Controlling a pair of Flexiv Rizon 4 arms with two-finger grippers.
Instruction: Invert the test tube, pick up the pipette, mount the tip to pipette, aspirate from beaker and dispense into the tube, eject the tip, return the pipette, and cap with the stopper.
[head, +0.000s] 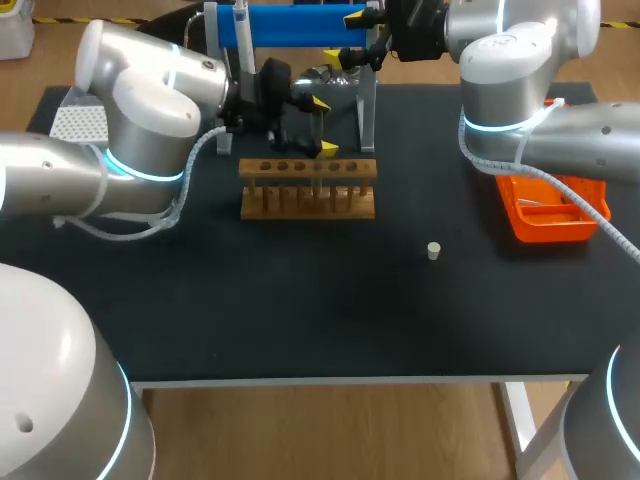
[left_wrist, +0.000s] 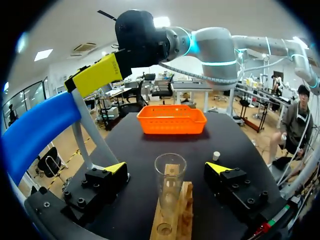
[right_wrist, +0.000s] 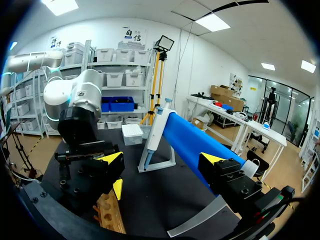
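Left gripper (left_wrist: 167, 168) spread wide, test tube (left_wrist: 169, 192) standing in the rack (left_wrist: 186, 205) right between its fingers, untouched. Best to close evenly at mid-height, squeeze gently, and lift straight up before turning. Right gripper (right_wrist: 162, 158), also spread, hovers with the pipette (right_wrist: 200, 145) just ahead.

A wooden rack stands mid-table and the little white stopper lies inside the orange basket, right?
Not quite. The wooden rack does stand mid-table, but the little white stopper is not inside the orange basket: it sits on the bare black table, apart from the basket. The head view shows this.
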